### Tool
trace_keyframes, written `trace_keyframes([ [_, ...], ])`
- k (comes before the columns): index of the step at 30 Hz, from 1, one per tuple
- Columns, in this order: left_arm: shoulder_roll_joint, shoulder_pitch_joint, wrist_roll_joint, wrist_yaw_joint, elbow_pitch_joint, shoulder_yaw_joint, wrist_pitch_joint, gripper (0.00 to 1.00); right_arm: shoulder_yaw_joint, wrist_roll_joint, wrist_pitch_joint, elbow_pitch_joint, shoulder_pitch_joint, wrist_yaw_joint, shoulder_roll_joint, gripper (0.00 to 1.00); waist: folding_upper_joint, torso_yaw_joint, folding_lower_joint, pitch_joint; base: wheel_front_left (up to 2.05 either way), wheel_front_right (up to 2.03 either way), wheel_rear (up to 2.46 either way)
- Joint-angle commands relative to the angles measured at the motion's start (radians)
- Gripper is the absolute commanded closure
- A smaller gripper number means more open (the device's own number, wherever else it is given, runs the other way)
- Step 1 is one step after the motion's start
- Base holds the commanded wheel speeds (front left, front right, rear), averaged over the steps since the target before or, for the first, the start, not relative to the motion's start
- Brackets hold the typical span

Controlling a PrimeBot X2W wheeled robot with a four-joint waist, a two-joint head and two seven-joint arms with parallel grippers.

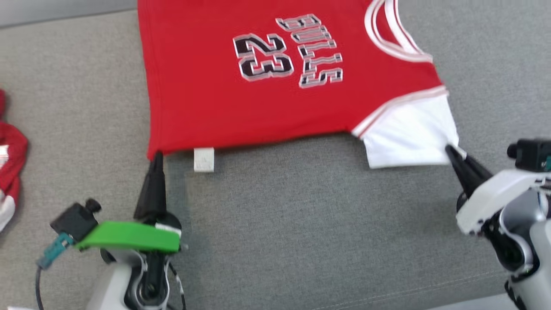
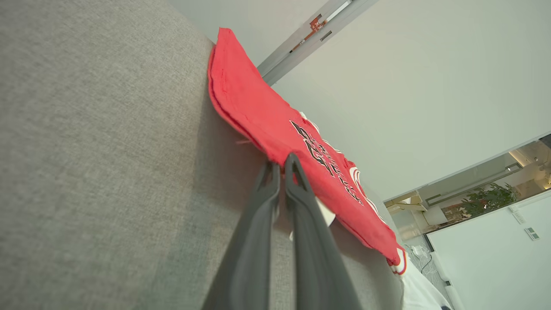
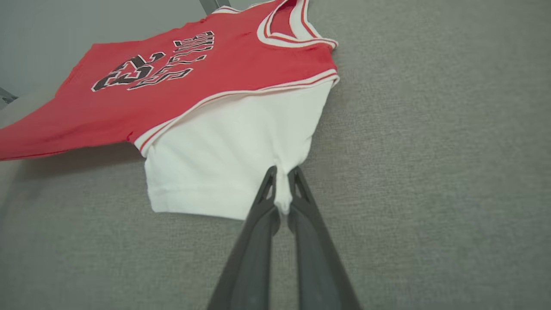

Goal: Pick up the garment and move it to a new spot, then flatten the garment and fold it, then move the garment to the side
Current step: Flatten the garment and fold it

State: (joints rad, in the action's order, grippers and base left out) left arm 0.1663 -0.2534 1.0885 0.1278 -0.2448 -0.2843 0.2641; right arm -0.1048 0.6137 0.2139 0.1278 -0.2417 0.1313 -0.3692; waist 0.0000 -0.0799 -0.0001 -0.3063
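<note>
Head view adds red cloth point(image 1: 12, 150), left pincer point(image 1: 156, 156) and right pincer point(image 1: 450, 150) clamping jersey point(image 1: 258, 112)

The word "BULLS" point(image 1: 316, 49) and the number "23" point(image 1: 262, 57) are seen printed in black, white-edged block characters across the chest of a red jersey point(image 1: 193, 107), turned sideways in the head view. A small white tag point(image 1: 203, 159) is shown at the hem; its print cannot be made out.
</note>
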Motion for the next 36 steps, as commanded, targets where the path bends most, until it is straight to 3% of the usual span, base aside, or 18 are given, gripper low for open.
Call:
trace_keyframes([
  [1, 0.016, 0.042, -0.012, 0.004, 0.004, -0.009, 0.000, 1.00, 0.019, -0.016, 0.039, -0.021, 0.050, -0.001, 0.017, 1.00, 0.0000, 0.015, 0.0001, 0.077, 0.00, 0.00, 0.00],
  [15, 0.105, 0.244, -0.013, 0.004, -0.019, -0.140, 0.000, 1.00, 0.214, -0.137, 0.370, -0.256, 0.341, -0.001, 0.188, 1.00, 0.0000, 0.028, 0.0001, 0.132, 0.00, 0.00, 0.00],
  [25, 0.077, 0.167, 0.023, 0.004, 0.016, -0.135, 0.000, 1.00, 0.221, -0.151, 0.333, -0.323, 0.248, -0.001, 0.218, 1.00, 0.0000, 0.037, 0.0001, 0.142, 0.00, 0.00, 0.00],
  [36, 0.071, -0.044, 0.056, 0.004, -0.124, -0.195, -0.001, 1.00, 0.163, -0.090, 0.267, -0.178, -0.005, -0.001, 0.174, 1.00, 0.0000, 0.045, 0.0001, 0.105, 0.00, 0.00, 0.00],
])
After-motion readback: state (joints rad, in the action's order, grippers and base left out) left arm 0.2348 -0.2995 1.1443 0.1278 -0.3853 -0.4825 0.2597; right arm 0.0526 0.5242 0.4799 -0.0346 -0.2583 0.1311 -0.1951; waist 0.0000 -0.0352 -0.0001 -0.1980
